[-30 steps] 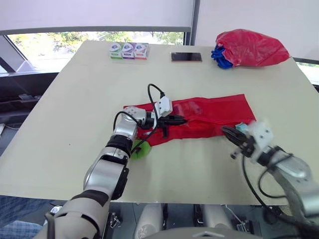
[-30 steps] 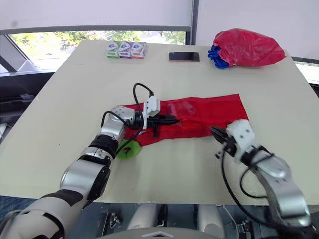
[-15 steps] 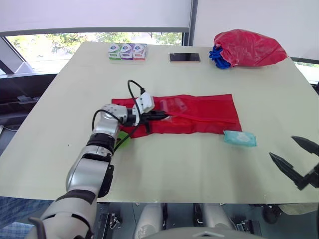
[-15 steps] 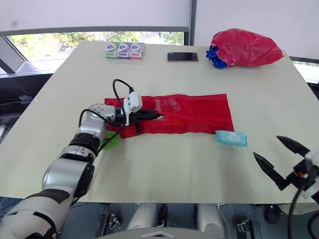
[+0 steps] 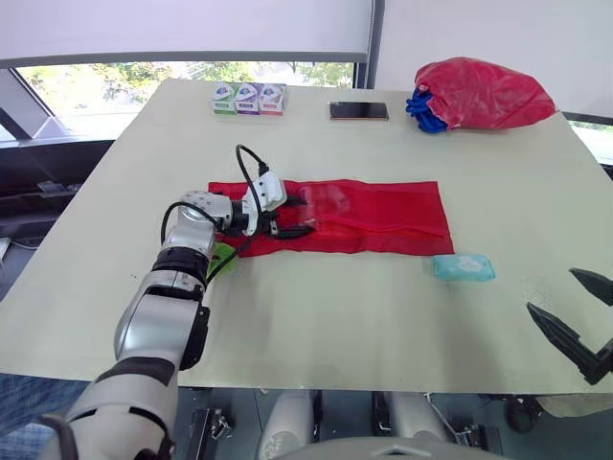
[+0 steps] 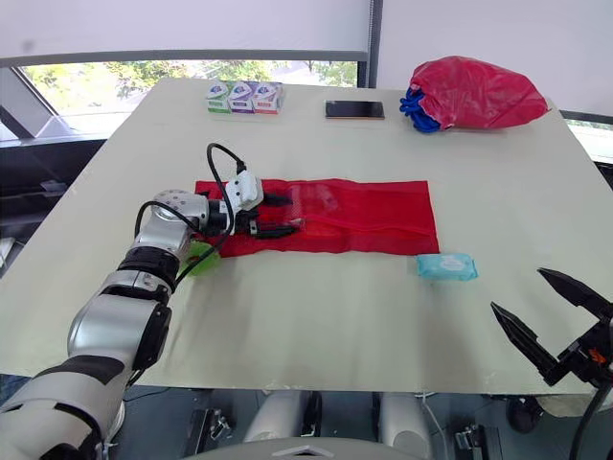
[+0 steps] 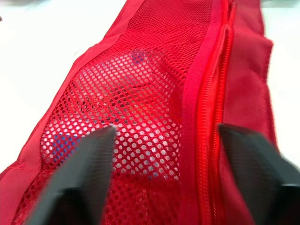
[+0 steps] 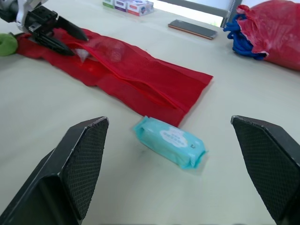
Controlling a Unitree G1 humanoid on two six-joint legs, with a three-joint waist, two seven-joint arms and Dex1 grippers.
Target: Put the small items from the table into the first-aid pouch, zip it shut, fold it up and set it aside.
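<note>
Right gripper (image 5: 551, 290) hangs wide open and empty above the table (image 5: 144, 172) near its right front corner. The teal wipes packet (image 5: 463, 266) lies ahead of it, just beside the right front corner of the red first-aid pouch (image 5: 374, 216). That packet looks light, soft and slick, so I'd pinch it across its narrow width. Left gripper (image 5: 308, 216) is spread too, straddling the pouch's left end and gripping nothing I can see. It's limp cloth and it'll bunch, so take it along the zip (image 7: 206, 117).

Left arm was extended, its gripper (image 5: 298, 218) spread-fingered over the left end of the pouch (image 5: 383, 217); the right gripper (image 5: 576, 312), likewise spread, was poised well right of the pouch.
</note>
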